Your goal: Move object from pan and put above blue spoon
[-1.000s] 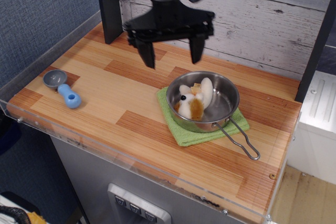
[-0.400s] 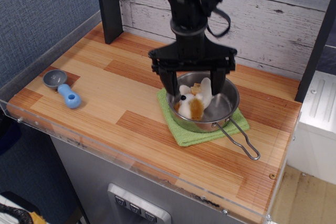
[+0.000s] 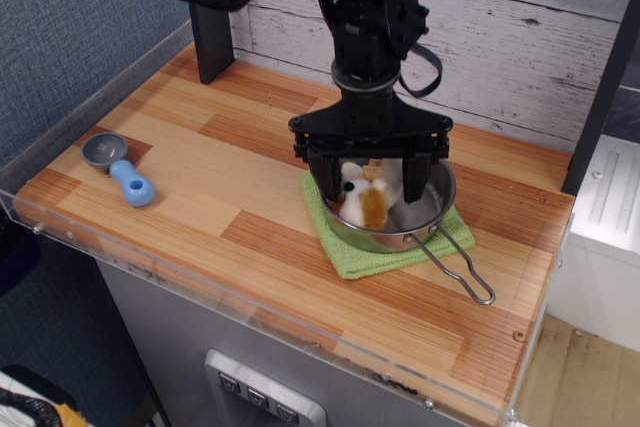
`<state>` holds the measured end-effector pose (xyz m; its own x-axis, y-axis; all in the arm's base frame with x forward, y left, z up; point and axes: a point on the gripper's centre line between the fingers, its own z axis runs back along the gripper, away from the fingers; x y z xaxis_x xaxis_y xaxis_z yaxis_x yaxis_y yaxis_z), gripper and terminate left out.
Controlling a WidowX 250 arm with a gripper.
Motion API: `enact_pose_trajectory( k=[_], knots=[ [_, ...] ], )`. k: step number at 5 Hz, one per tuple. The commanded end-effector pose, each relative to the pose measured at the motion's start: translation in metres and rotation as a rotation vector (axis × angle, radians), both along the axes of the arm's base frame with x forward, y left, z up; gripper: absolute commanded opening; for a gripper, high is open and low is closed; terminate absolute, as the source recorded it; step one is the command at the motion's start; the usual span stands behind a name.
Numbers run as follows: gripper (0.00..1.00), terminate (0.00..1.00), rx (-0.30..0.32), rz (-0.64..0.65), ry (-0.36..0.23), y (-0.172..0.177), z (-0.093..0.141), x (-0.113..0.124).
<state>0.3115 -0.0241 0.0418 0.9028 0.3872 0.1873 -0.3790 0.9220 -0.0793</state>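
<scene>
The plush animal [image 3: 368,199], white with tan-orange patches, lies inside the shiny steel pan [image 3: 437,205] on the right half of the table. My black gripper [image 3: 370,185] is open and lowered into the pan, one finger on each side of the plush. I cannot tell whether the fingers touch it. The pan's wire handle [image 3: 462,269] points toward the front right. The blue spoon [image 3: 122,171], with a grey bowl and light-blue handle, lies near the table's left edge, far from the gripper.
The pan sits on a green cloth [image 3: 366,256]. A black post [image 3: 207,9] stands at the back left. A clear acrylic rim [image 3: 200,287] runs along the front and left table edges. A white plank wall stands behind.
My gripper has moved from above the table's back, rightward and down into the pan, and now straddles the plush. The plush, pan and spoon have not moved.
</scene>
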Motion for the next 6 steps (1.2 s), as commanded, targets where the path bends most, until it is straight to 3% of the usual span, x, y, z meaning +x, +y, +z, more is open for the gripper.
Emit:
enact_pose_trajectory(
  k=[1,2,3,5,6],
  knots=[
    [0.00,0.00,0.025,0.013,-0.030,-0.003,0.007,-0.005],
    [0.00,0.00,0.039,0.016,-0.042,-0.002,0.010,-0.006],
    [0.00,0.00,0.008,0.007,-0.055,0.000,0.023,-0.007],
    [0.00,0.00,0.054,-0.045,-0.138,-0.003,0.068,-0.001],
    [0.00,0.00,0.062,-0.026,-0.198,0.003,0.102,0.000]
  ],
)
